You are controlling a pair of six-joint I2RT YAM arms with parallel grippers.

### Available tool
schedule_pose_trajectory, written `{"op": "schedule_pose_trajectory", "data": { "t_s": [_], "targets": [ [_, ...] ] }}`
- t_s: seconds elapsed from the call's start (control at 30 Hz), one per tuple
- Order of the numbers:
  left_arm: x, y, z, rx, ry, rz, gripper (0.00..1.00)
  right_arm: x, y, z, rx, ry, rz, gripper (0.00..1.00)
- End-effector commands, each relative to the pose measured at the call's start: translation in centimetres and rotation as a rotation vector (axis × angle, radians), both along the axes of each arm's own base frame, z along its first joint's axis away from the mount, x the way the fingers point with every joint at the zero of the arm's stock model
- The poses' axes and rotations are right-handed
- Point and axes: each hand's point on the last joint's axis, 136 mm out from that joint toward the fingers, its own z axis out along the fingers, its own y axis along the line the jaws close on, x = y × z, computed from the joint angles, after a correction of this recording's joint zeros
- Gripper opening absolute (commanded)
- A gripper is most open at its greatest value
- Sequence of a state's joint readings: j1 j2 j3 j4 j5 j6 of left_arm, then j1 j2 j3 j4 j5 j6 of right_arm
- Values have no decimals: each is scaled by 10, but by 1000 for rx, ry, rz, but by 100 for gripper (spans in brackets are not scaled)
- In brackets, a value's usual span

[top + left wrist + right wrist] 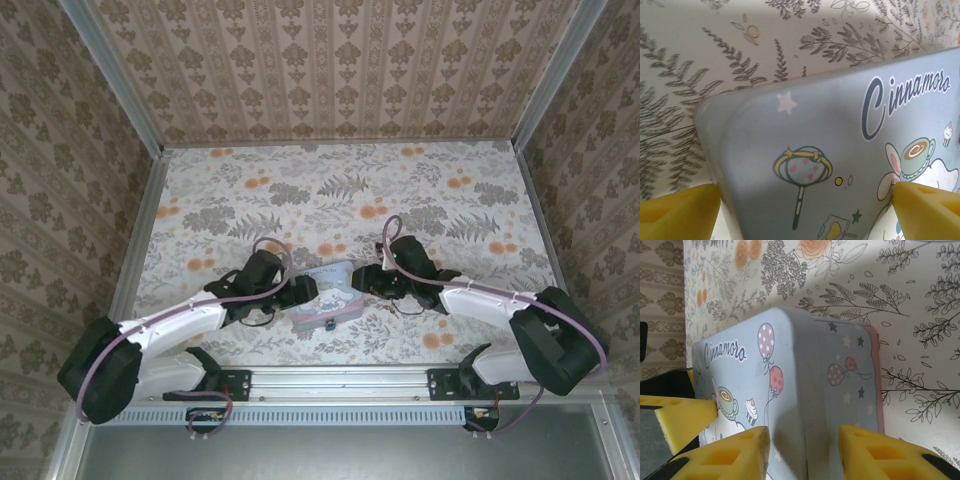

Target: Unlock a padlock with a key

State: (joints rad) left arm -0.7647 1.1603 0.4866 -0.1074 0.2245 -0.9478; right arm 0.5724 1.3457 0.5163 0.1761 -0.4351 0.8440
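Two pincers flank the tin (pixel 325 290): left pincer (pixel 805 190) wide open astride it, right pincer (pixel 804 435) half-spread at its corner. Dark speck between them, maybe the padlock (pixel 330 324): tiny, slick, so I'd pinch its body. I cannot place the key.

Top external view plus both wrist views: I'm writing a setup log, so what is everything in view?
tin: one, pale blue with cartoon print, tilted, near middle of the table, between the two tools
padlock: probably one, dark, tiny, at the tin's near edge; too small to be sure
table: one, white floral cover with orange blooms
walls: three, beige patterned, around the table
rail: one, silver, near edge
left arm, right arm: two, white and black, purple cables
left tool: one, yellow pads wide apart astride the tin
right tool: one, yellow pads astride the tin's side wall
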Motion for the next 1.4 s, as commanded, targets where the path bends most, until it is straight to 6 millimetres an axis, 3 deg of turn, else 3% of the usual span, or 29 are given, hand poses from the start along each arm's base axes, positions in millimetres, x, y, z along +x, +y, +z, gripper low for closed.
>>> {"op": "schedule_pose_trajectory", "data": {
  "t_s": [0.0, 0.33, 0.6, 0.73, 0.9, 0.97, 1.17, 1.27, 1.37],
  "targets": [
    [19, -15, 16, -43, -57, 19, 90, 11, 12, 11, 41, -19, 6, 37],
    [66, -33, 24, -77, -103, 34, 90, 46, 24, 12, 44, -32, -22, 28],
    [119, -50, 26, -89, -143, 21, 90, 105, 14, 21, 76, -64, -123, 24],
    [143, -49, 25, -91, -157, 32, 90, 129, 9, 23, 97, -65, -154, 25],
    [159, -42, 20, -80, -163, 43, 90, 142, 0, 21, 109, -56, -184, 26],
    [161, -39, 18, -77, -162, 47, 90, 143, -3, 19, 111, -53, -192, 29],
    [169, -17, 21, -71, -194, 80, 94, 148, -25, 27, 119, -76, -238, 62],
    [173, -6, 34, -69, -239, 91, 98, 147, -43, 36, 111, -98, -266, 67],
    [184, 20, 49, -53, -285, 143, 100, 140, -62, 41, 81, -112, -286, 68]
  ]
}}
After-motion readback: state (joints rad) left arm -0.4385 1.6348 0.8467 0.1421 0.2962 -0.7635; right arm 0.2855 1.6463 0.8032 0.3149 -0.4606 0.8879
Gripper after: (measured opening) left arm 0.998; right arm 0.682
